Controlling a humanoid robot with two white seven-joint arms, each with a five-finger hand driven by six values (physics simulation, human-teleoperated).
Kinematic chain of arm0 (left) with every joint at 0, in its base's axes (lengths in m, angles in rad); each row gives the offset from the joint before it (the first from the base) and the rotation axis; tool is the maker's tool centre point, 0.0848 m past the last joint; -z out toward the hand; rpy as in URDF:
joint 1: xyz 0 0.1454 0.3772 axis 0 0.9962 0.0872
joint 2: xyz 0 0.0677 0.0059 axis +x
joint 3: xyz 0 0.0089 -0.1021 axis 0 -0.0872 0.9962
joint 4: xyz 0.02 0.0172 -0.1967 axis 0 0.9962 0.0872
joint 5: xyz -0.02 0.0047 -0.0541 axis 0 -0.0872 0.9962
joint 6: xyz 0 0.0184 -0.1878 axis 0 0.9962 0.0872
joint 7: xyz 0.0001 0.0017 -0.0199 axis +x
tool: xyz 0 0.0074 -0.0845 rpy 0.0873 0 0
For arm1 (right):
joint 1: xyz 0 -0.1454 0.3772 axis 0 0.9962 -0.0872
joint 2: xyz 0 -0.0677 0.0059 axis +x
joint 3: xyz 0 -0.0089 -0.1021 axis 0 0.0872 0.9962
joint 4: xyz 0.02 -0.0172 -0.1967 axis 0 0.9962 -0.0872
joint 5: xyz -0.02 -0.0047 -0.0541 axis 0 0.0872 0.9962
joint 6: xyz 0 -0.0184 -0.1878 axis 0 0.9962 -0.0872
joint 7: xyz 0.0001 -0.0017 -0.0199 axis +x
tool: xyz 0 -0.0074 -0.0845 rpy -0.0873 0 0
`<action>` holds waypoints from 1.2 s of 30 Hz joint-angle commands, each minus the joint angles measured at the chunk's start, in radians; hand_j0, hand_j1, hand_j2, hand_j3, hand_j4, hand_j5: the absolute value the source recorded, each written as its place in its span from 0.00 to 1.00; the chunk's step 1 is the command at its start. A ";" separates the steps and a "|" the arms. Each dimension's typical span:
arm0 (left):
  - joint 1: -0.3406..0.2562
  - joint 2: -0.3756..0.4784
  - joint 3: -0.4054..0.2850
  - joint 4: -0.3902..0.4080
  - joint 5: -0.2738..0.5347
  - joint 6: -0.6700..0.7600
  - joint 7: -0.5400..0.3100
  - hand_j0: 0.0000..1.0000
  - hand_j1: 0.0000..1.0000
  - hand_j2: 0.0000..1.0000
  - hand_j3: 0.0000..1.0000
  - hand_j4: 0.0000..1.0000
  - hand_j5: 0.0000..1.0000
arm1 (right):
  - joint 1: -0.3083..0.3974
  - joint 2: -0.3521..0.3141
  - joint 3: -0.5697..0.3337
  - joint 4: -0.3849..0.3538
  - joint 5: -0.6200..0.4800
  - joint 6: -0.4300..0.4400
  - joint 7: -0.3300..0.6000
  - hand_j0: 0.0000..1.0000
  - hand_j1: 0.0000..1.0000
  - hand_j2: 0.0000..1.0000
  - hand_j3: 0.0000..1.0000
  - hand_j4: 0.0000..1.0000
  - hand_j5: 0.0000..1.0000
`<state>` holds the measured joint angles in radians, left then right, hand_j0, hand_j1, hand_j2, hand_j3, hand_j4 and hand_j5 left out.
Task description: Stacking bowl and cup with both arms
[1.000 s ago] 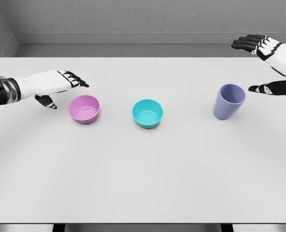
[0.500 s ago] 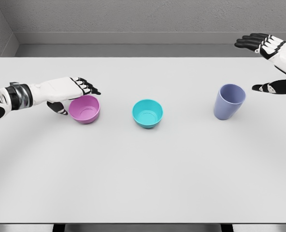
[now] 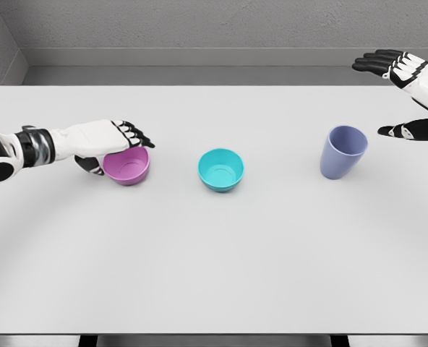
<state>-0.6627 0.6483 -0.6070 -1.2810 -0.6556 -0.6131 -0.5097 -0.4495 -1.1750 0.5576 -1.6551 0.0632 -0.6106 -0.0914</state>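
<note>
No text, label, brand, number or sign can be read anywhere in the view.
</note>
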 commanded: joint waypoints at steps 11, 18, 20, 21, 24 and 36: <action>0.000 -0.022 -0.016 -0.001 -0.022 0.002 -0.001 1.00 1.00 1.00 1.00 1.00 1.00 | 0.000 0.000 -0.001 0.000 -0.006 0.000 -0.001 1.00 1.00 1.00 1.00 1.00 1.00; -0.002 -0.022 -0.016 0.000 -0.022 0.002 -0.001 1.00 1.00 1.00 1.00 1.00 1.00 | 0.000 -0.002 -0.001 0.000 -0.006 0.000 -0.001 1.00 1.00 1.00 1.00 1.00 1.00; -0.002 -0.022 -0.016 0.003 -0.024 0.002 -0.001 0.93 0.93 0.93 0.93 0.93 0.93 | 0.000 0.000 -0.001 0.000 -0.006 0.000 -0.001 1.00 1.00 1.00 1.00 1.00 1.00; -0.002 -0.024 -0.019 0.003 -0.025 0.002 -0.001 0.91 0.91 0.91 0.91 0.91 0.91 | 0.000 0.000 -0.001 0.000 -0.006 0.000 -0.001 1.00 1.00 1.00 1.00 1.00 1.00; -0.003 -0.029 -0.024 0.003 -0.022 0.002 -0.052 0.75 0.75 0.75 0.75 0.75 0.75 | 0.000 0.000 -0.001 0.000 -0.008 0.000 -0.001 1.00 1.00 1.00 1.00 1.00 1.00; -0.002 -0.029 -0.019 0.003 0.005 0.002 -0.046 0.51 0.51 0.51 0.51 0.51 0.51 | 0.000 0.000 -0.001 0.000 -0.006 0.000 -0.001 1.00 1.00 1.00 1.00 1.00 1.00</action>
<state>-0.6657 0.6183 -0.6262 -1.2777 -0.6630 -0.6092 -0.5546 -0.4495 -1.1736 0.5576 -1.6550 0.0631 -0.6106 -0.0914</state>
